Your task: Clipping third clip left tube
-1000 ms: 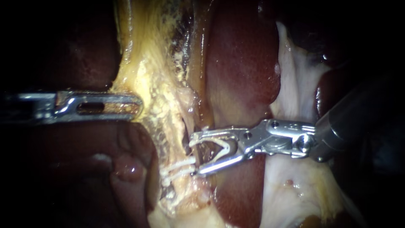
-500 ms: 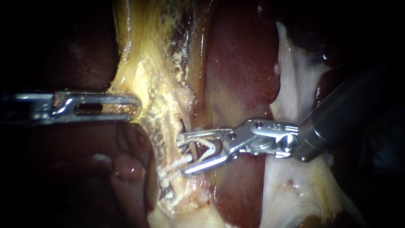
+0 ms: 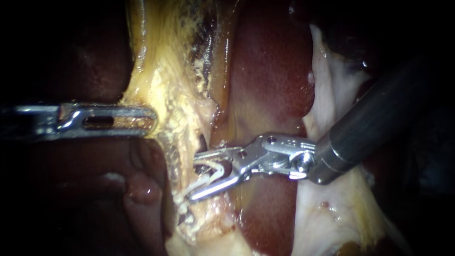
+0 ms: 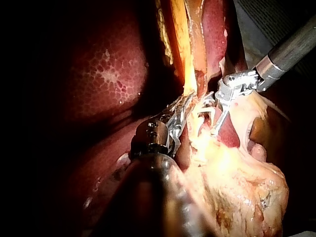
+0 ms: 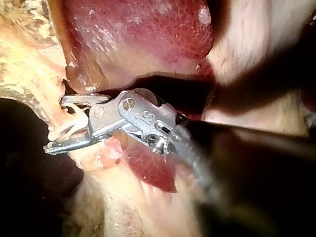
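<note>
right instrument's hand has slid left, holding a clip astride the tube beside placed clips; left instrument pinches tissue.

Surgical practice bench, a lab rather than a theatre. Evidence: a liver lying out as a loose specimen, lobes and pale membrane splayed, with a grey ribbed surface showing past its edge (what it is, cannot tell). Light falls only on the tissue; all around is black, as under an endoscope lamp. Two slender metal-shafted tools at work: left instrument clamped on yellow fatty tissue, right instrument holding a white clip seated between its spread jaws.
</note>
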Tool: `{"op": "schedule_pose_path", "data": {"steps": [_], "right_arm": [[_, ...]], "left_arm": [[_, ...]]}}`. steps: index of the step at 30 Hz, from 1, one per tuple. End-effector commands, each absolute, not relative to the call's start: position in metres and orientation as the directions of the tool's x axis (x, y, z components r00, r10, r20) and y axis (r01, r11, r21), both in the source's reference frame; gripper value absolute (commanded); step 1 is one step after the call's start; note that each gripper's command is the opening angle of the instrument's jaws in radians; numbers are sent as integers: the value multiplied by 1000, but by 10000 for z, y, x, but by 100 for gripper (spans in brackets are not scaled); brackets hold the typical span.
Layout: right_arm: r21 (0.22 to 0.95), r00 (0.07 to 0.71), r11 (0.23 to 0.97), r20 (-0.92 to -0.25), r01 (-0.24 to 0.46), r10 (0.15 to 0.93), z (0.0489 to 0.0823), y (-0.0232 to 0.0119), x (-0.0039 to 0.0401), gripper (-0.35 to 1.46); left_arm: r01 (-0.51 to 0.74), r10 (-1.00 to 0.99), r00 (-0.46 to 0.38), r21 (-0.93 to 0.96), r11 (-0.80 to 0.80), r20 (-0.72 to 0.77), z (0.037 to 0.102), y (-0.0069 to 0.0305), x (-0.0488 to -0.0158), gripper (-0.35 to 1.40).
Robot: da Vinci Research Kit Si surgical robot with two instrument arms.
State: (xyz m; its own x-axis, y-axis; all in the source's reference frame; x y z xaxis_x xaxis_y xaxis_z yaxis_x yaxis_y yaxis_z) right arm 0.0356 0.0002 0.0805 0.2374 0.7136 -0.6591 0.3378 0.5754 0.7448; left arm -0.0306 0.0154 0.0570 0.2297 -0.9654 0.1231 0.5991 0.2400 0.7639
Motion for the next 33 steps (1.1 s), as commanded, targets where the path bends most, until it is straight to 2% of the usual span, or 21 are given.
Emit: {"op": "schedule_pose_path", "data": {"steps": [1,23,27,33], "right_arm": [[750,232,565,-651,344,723,803,3,356,60],[777,183,405,-541,482,821,788,1,385,57],[793,189,373,-510,482,839,787,3,385,56],[849,229,271,-405,453,885,783,22,381,53]], "left_arm": [[600,-966,229,763,240,124,570,154,-306,-35],[602,-965,229,761,243,128,581,160,-300,-35],[601,-965,229,761,243,128,582,160,-300,-35],[601,-965,230,761,244,129,585,161,-298,-35]]}}
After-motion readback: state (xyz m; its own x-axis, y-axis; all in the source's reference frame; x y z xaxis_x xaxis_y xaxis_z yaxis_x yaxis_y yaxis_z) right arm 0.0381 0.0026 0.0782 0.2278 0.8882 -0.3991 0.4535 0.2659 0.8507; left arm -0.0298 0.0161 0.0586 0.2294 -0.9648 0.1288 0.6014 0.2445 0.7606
